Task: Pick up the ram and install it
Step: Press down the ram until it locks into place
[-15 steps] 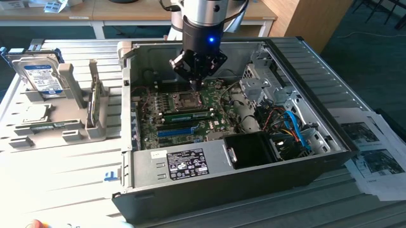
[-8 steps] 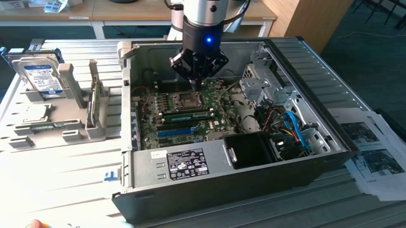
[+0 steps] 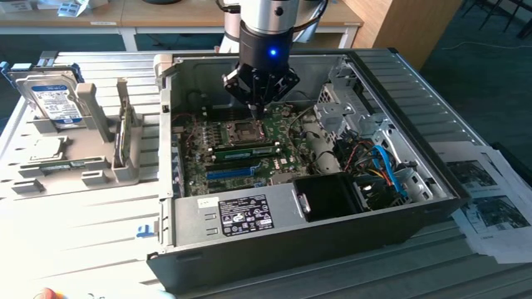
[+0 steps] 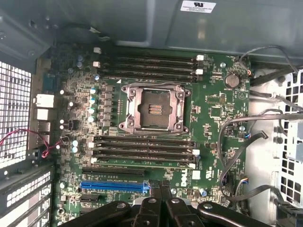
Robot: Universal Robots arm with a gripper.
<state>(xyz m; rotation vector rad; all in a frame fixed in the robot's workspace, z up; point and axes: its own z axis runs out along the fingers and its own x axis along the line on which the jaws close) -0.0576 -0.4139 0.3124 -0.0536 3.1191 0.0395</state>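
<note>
The gripper (image 3: 256,107) hangs inside the open computer case (image 3: 399,124), just above the motherboard (image 4: 213,109) near the empty processor socket (image 4: 154,109), its fingers pressed together with nothing between them. In the exterior view a green ram (image 3: 243,149) lies seated in one of the slots just below the socket, so the installing step looks finished or nearly so, perhaps at a final press; any further move would call for checking that the stick sits level and latched. On the table (image 3: 75,224), a grey holder (image 3: 83,168) carries a hard drive (image 3: 52,99) standing upright, and a processor chip (image 3: 43,148) lying flat.
</note>
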